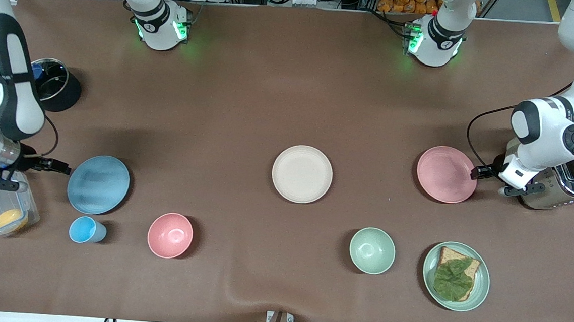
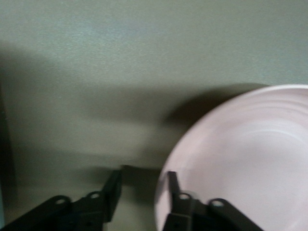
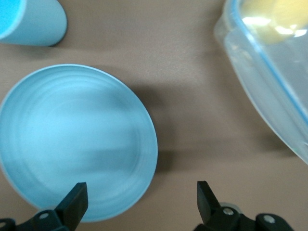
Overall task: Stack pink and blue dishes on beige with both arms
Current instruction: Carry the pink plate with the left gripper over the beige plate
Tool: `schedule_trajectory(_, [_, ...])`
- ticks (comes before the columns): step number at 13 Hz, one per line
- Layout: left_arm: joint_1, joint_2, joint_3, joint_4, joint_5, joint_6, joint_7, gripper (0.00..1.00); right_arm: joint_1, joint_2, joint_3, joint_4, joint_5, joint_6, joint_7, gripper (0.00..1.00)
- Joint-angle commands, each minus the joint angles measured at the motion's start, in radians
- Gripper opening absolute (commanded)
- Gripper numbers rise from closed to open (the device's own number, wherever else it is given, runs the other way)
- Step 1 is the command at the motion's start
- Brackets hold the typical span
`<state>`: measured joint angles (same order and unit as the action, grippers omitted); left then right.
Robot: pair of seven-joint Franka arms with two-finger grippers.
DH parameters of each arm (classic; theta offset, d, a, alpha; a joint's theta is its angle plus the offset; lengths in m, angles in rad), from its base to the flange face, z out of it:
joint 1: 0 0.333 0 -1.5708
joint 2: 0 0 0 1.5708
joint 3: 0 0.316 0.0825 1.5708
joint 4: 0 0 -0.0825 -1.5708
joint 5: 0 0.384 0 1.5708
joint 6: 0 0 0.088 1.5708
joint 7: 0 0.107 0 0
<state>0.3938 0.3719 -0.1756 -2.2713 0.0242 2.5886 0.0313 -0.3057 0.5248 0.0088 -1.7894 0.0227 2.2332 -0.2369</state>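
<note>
The cream-beige plate [image 1: 302,173] lies bare at the table's middle. Toward the left arm's end lies the pale pink plate [image 1: 445,173] [image 2: 250,159]. My left gripper [image 1: 479,172] [image 2: 143,190] is open and low at that plate's edge on the toaster side, its jaws straddling the rim. The light blue plate [image 1: 98,184] [image 3: 72,139] lies toward the right arm's end. My right gripper [image 1: 61,168] [image 3: 140,197] stands wide open at the blue plate's edge on the container side. One fingertip [image 3: 77,199] is over the plate and the other over the table.
A small blue cup [image 1: 85,230] [image 3: 29,21], a deep pink bowl [image 1: 170,235], a green bowl [image 1: 372,250] and a green plate [image 1: 483,283] with bread and lettuce line the nearer side. A clear container [image 1: 0,211] [image 3: 269,62], a black pot [image 1: 52,84] and a toaster [image 1: 568,185] stand at the ends.
</note>
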Motion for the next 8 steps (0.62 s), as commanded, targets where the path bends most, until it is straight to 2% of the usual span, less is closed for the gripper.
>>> schedule_trajectory(1, [-0.001, 0.002, -0.028, 0.001, 0.003, 0.008, -0.056, 0.16, 0.0, 0.116, 0.01, 0.106, 0.005, 0.0, -0.019, 1.0])
schedule_trajectory(2, [-0.001, 0.001, -0.047, 0.001, 0.003, 0.008, -0.077, 0.02, 0.005, 0.129, 0.01, 0.114, 0.002, 0.0, -0.019, 1.0])
schedule_trajectory(5, [0.003, -0.034, -0.105, -0.001, 0.003, -0.001, -0.097, 0.0, 0.014, 0.158, 0.01, 0.139, -0.004, 0.002, -0.019, 1.0])
schedule_trajectory(8, [0.005, -0.14, -0.207, 0.01, 0.002, -0.066, -0.164, 0.0, 0.016, 0.184, 0.01, 0.146, -0.004, 0.005, -0.013, 1.0])
